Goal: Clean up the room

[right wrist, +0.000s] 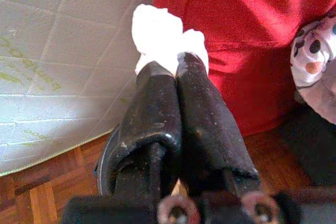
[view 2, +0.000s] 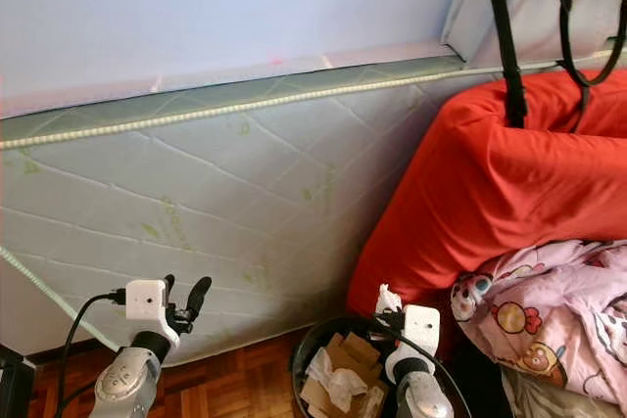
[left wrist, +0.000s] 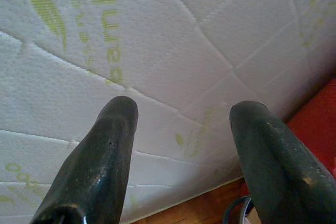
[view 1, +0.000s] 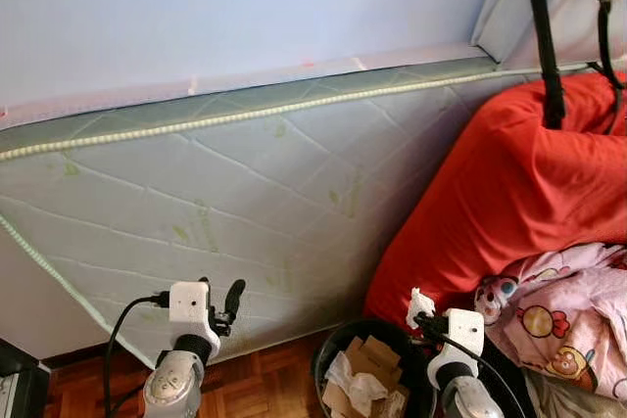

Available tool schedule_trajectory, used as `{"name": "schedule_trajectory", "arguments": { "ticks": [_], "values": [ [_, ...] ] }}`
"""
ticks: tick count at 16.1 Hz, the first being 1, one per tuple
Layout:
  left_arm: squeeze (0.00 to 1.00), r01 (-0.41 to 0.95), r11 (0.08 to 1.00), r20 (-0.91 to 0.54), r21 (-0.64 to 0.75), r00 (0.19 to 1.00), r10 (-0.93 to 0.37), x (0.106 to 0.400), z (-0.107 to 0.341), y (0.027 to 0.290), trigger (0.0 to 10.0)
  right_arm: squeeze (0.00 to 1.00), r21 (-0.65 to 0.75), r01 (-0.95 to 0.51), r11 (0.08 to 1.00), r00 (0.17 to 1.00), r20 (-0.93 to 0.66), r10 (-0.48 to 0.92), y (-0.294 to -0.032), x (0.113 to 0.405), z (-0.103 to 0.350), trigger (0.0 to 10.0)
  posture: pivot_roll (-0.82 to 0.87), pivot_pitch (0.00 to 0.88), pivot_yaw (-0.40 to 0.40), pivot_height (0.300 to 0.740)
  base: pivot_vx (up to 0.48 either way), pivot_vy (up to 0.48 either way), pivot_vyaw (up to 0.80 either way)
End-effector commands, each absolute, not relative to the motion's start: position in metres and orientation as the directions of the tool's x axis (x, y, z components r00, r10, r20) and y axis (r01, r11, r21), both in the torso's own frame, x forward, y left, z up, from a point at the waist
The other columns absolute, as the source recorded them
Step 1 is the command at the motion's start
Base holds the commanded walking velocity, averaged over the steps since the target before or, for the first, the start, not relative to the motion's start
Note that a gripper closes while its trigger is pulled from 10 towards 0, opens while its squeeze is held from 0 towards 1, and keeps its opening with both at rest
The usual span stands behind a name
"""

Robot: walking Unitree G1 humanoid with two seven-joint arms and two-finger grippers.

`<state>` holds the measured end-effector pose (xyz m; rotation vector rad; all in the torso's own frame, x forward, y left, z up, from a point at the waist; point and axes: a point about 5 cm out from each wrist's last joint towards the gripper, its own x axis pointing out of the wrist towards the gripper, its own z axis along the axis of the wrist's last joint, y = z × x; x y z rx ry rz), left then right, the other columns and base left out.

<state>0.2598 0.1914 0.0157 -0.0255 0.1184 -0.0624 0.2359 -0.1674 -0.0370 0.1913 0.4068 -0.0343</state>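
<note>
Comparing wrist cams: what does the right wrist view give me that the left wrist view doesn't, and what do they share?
Right wrist view alone: the right gripper shut on a white tissue wad, with a pink patterned blanket at the edge. Left wrist view alone: the left gripper open and holding nothing, green print on the fabric. Shared: the quilted mattress, the red cushion, the wood floor and part of the black bin rim.

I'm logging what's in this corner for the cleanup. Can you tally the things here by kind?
Mattress: 1
Red cushion: 1
Pink patterned blanket: 1
Black bin, holding cardboard and tissue scraps: 1
White tissue wad, pinched in the right gripper: 1
Black straps: 2
Total: 7
</note>
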Motion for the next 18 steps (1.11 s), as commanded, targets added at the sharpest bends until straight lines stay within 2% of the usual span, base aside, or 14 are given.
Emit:
{"name": "schedule_trajectory", "arguments": {
  "ticks": [1,3,10,14,18],
  "values": [
    [0.00,0.052,0.998,-0.133,-0.026,0.990,-0.055,0.257,0.014,0.195,10.0,0.00,0.169,0.077,0.983,0.905,-0.426,0.002,-0.168,0.233,-0.040,10.0,0.05,0.052,-0.036,0.697,0.000,0.000,0.00],
    [0.00,0.053,0.998,-0.138,-0.024,0.989,-0.056,0.256,0.013,0.195,10.0,0.00,0.176,0.063,0.982,0.912,-0.411,0.015,-0.166,0.233,-0.040,10.0,0.05,0.052,-0.038,0.682,0.000,0.000,0.00],
    [0.00,0.034,0.999,-0.144,-0.019,0.989,-0.036,0.249,0.014,0.200,10.0,0.00,0.163,0.029,0.986,0.882,-0.468,0.051,-0.160,0.230,-0.045,10.0,0.07,0.099,-0.043,0.682,0.000,0.000,0.00],
    [0.00,0.025,1.000,-0.144,-0.019,0.989,-0.028,0.247,0.016,0.202,10.0,0.00,0.167,0.022,0.986,0.877,-0.477,0.062,-0.157,0.231,-0.046,10.0,0.07,0.120,-0.040,0.647,0.000,0.000,0.00],
    [0.00,0.014,1.000,-0.140,-0.009,0.990,-0.015,0.241,0.019,0.207,10.0,0.00,0.160,0.007,0.987,0.870,-0.487,0.072,-0.155,0.236,-0.044,10.0,0.09,0.158,-0.034,0.647,0.000,0.000,0.00]
  ]
}}
